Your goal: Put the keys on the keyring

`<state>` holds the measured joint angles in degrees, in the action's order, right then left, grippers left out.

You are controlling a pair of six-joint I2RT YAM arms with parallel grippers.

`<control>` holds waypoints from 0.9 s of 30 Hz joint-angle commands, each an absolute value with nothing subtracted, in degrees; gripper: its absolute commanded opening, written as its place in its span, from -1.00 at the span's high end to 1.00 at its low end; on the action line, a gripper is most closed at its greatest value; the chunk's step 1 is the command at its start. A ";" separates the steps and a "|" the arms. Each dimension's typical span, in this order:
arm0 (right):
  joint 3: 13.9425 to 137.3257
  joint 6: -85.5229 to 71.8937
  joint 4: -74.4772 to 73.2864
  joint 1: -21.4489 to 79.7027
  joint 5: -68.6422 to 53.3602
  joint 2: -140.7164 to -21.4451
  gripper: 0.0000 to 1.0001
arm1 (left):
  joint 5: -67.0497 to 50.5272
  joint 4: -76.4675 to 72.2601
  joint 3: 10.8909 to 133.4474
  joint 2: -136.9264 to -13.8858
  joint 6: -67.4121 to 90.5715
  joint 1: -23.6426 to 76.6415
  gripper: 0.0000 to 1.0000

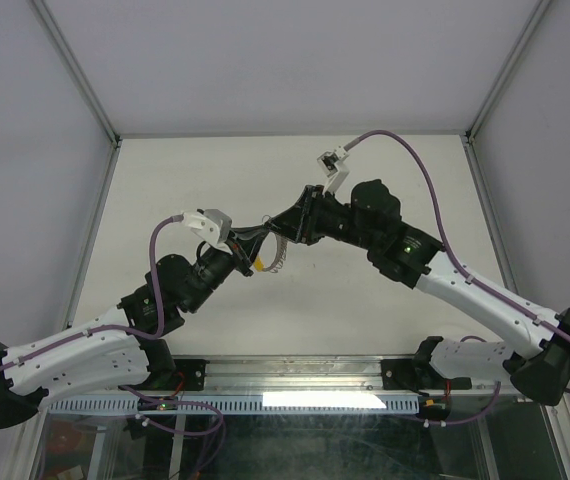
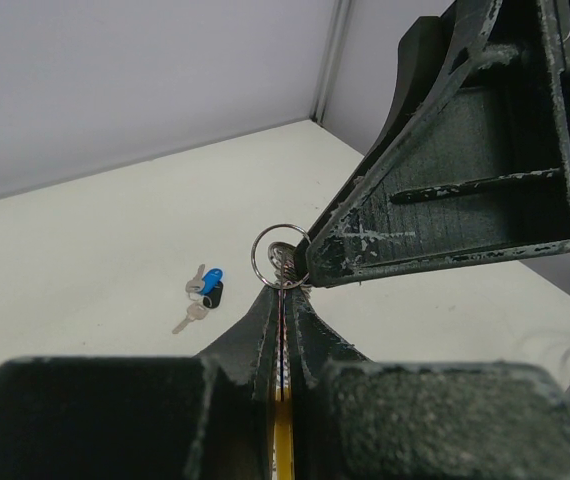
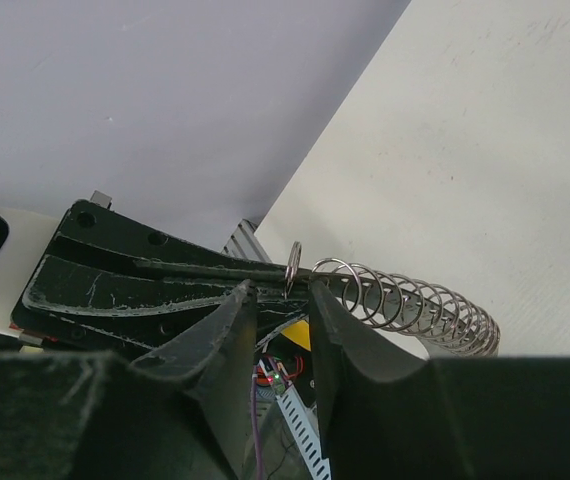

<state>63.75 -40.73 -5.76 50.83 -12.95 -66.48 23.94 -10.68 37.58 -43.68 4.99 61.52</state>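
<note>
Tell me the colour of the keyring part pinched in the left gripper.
Silver keyring segment, clearest in the left wrist view.

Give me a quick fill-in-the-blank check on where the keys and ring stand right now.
1. The left tool is shut on the ____.
2. The keys lie loose on the ____.
3. One key's head is ____.
4. The right tool straddles the small ring with its jaws ____.
Missing: keyring; table; blue; open.

White table (image 1: pixel 365 180) between pale grey walls (image 1: pixel 265 60).
</note>
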 commanded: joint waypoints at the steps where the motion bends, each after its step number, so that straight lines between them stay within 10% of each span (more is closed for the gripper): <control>1: 66.81 -41.14 -1.90 50.80 -13.87 -66.64 0.42 | 22.94 -13.53 40.27 -43.34 5.23 61.70 1.00; 15: 67.47 -40.06 -3.16 50.80 -13.84 -67.05 1.00 | 21.62 -12.13 40.01 -44.06 2.67 61.70 1.00; 27: 71.09 -36.44 -9.45 50.63 -16.45 -67.05 1.00 | 17.41 -11.22 39.02 -42.78 -6.00 61.69 1.00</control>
<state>66.52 -38.59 -9.98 50.61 -13.61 -67.26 20.95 -10.26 37.58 -44.12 -1.65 61.52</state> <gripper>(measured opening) 0.006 0.008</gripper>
